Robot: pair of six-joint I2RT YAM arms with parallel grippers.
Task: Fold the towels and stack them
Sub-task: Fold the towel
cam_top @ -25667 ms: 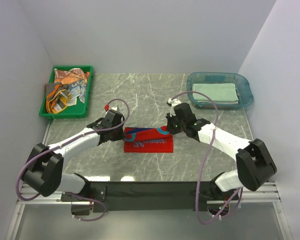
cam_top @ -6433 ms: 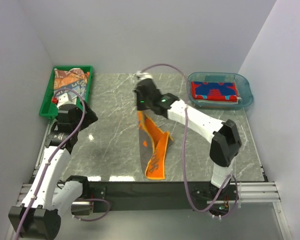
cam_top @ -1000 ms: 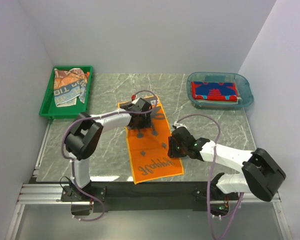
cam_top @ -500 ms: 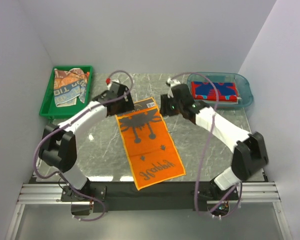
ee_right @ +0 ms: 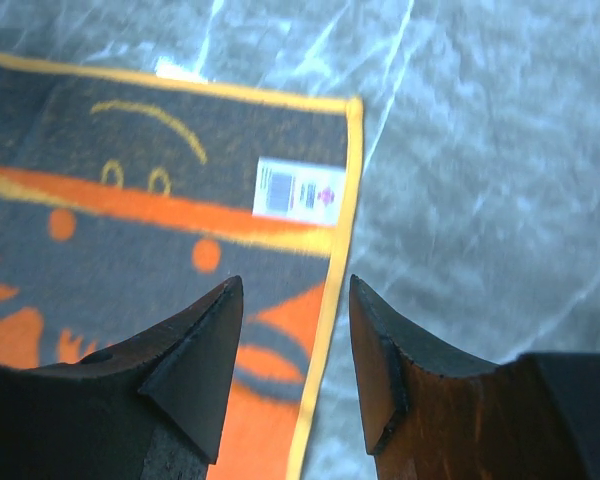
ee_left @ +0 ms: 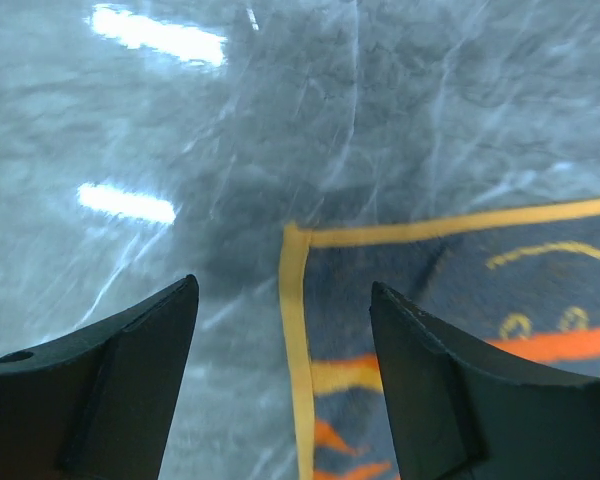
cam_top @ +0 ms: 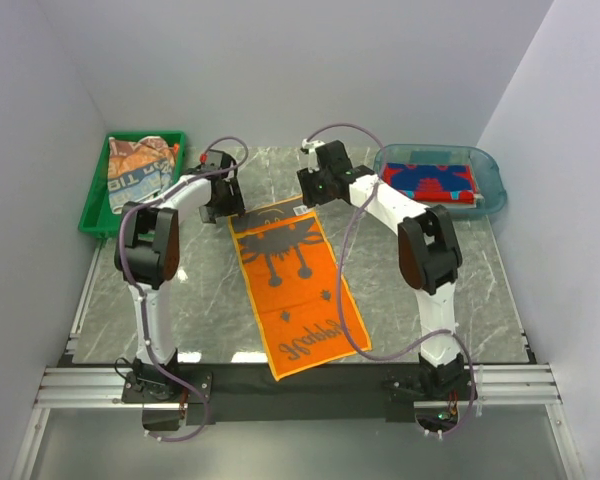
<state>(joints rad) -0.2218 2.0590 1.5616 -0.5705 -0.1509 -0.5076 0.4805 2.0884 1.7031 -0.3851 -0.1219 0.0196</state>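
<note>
An orange-and-grey cartoon-face towel (cam_top: 298, 290) lies spread flat on the marble table, its long side running from the far middle to the near edge. My left gripper (cam_top: 227, 207) hovers open over its far left corner; the yellow hem (ee_left: 298, 330) runs between the two fingers (ee_left: 130, 380). My right gripper (cam_top: 313, 194) is open over the far right corner, astride the yellow hem (ee_right: 332, 290) near the white label (ee_right: 300, 190). A folded red towel with blue lettering (cam_top: 428, 182) sits in the blue tub (cam_top: 492, 178). Crumpled towels (cam_top: 135, 175) lie in the green tray (cam_top: 93, 212).
The green tray stands at the table's far left corner, the clear blue tub at the far right. White walls close in on three sides. A black bar (cam_top: 310, 385) with the arm bases runs along the near edge.
Both grippers have moved back to the towel's far corners. A second ago the left was over the towel's far middle and the right at its right edge. The towel has stayed spread out.
</note>
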